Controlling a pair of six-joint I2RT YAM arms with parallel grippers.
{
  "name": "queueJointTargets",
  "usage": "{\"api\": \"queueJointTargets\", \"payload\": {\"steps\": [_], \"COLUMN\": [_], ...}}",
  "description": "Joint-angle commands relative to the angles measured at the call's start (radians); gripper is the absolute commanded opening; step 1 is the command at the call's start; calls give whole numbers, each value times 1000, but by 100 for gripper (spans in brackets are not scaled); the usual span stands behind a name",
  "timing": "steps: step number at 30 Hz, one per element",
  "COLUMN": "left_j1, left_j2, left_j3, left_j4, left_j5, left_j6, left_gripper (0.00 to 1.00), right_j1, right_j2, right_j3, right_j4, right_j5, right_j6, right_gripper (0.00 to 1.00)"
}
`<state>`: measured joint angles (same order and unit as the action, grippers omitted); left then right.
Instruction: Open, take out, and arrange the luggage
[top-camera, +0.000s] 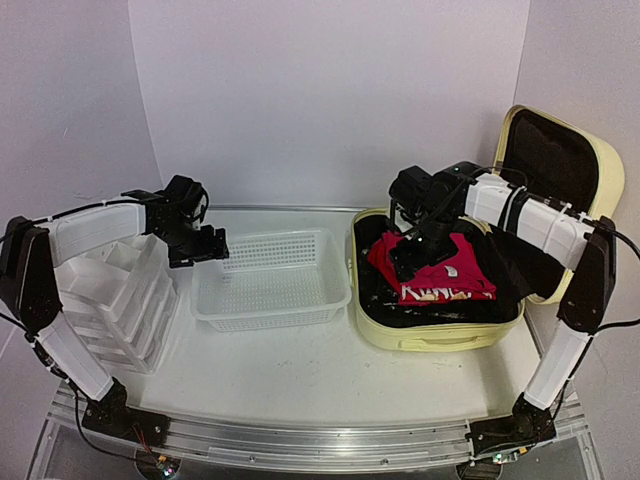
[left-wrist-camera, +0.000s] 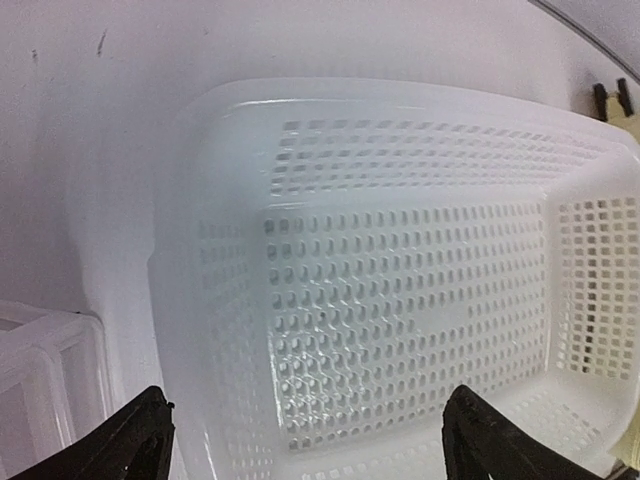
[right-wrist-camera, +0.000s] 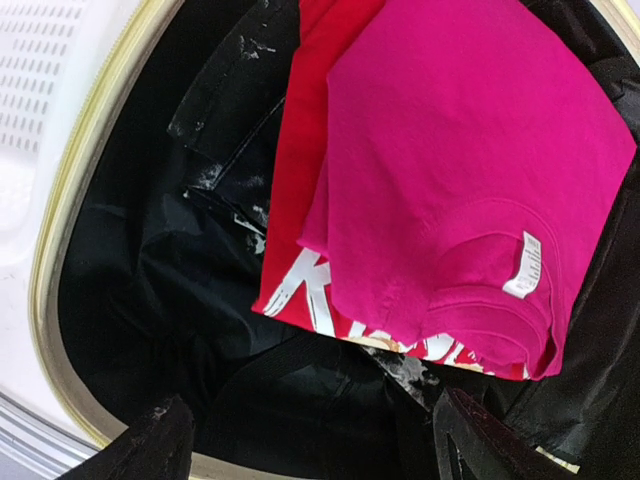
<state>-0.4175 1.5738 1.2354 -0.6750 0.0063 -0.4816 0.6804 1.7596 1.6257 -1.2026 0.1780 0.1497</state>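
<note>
**Suitcase open, clothes not yet lifted out**

At the far left, the drawer unit (top-camera: 120, 300) stands on the surface (top-camera: 300, 380), and nothing coloured shows in it from overhead. The left tool (top-camera: 205, 245) hovers at the left rim of the basket (top-camera: 270, 280), fingers apart and gripping nothing. The basket looks bare.

Just beside the basket, on the right part of the surface, the suitcase (top-camera: 430, 338) lies open with its lid (top-camera: 560, 150) standing up at the back right. The opening step therefore looks done. A folded bundle of clothes (top-camera: 450, 280) rests inside on dark lining. The right tool (top-camera: 415, 255) hangs over it, fingers spread and empty. As far as the pictures show, taking out and arranging are both left to do.

The left wrist view confirms the basket's mesh floor is bare. It also catches a corner of the drawer unit at lower left.

The right wrist view splits the bundle, which overhead reads as one reddish heap. It is a pink shirt (right-wrist-camera: 460, 150) with a white neck label, lying on a red shirt (right-wrist-camera: 295, 200) with white lettering. Crumpled black fabric lies around them. I cannot tell whether that fabric is lining or more clothing.

Only the overhead view shows the raised lid and where both arms stand.
</note>
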Motion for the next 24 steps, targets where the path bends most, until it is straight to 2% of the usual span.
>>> {"api": "queueJointTargets", "payload": {"steps": [1,7,10,17,21,24], "left_j1": [-2,-4,-3,-3,-3,-3], "left_j2": [62,156,168,222,217,162], "left_j3": [71,126,138,213,240,227], "left_j4": [-11,-7,36,73,92,89], "left_j5": [-170,-158,-96,88,97,26], "left_j6": [-69,-53,-31,39,82,116], "left_gripper": [94,93,87,81,86,98], "right_j1": [3,2,2,2,3,2], "right_j2": [-79,-80,-86,-60,-38,-5], "right_j3": [-32,-49,-64,-61,-45,-17], "right_j4": [34,43,52,55,56,37], "right_j5": [-8,-23,-21,-26,-16,8], "right_j6": [25,34,33,45,41,51], "right_gripper": [84,84,84,85,85,85]}}
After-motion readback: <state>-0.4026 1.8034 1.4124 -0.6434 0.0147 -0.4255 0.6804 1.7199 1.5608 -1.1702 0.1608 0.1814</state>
